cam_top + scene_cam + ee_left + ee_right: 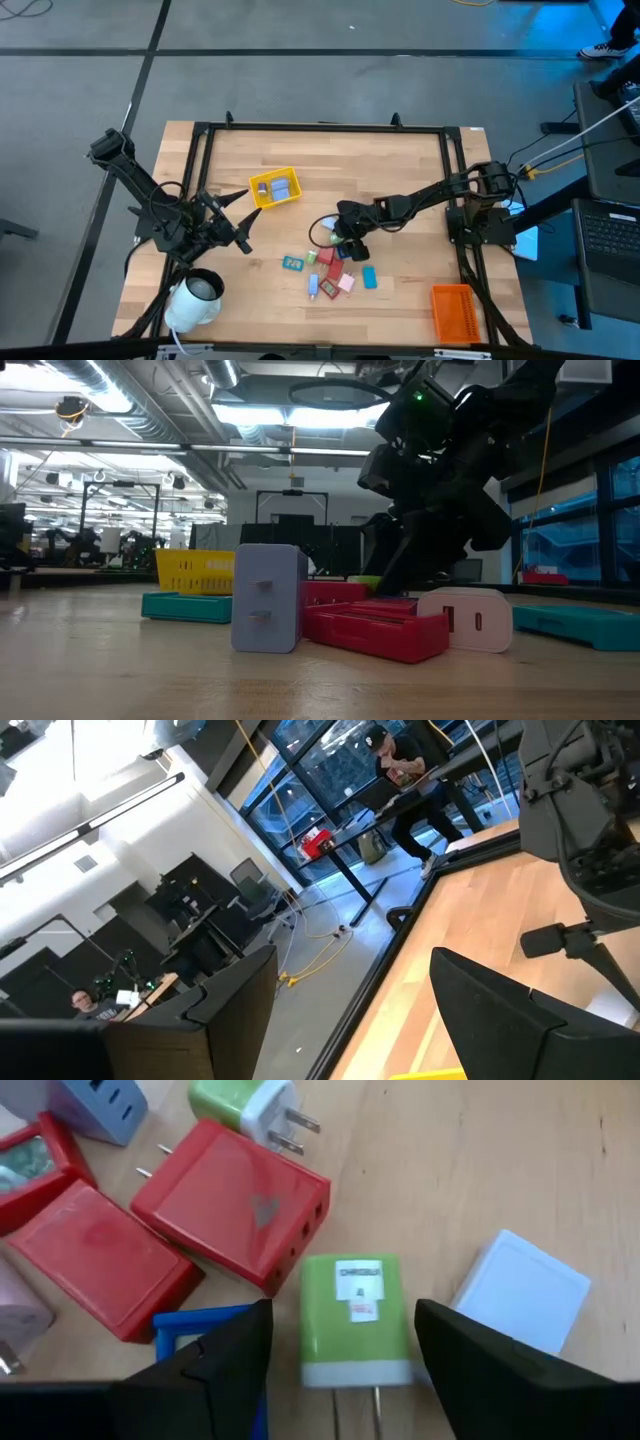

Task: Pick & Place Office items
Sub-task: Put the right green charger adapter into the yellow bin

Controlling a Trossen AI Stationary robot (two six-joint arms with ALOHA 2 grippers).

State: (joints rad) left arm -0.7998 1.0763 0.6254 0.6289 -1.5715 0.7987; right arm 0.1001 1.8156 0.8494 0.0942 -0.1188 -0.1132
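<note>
Green charger lies btwn our right gripper's spread fingers, mid-table w/ the other items; we'd drop straight, clench on its flat sides; left gripper waits, released.

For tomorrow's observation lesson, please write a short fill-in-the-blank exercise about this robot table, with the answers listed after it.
1. The right gripper hovers with open fingers on either side of a ____ charger with a white end and two prongs.
2. The yellow tray lies on the left arm's side; the ____ tray lies at a corner on the right arm's side.
3. The left gripper is open and holds ____.

Answers: green; orange; nothing
</note>
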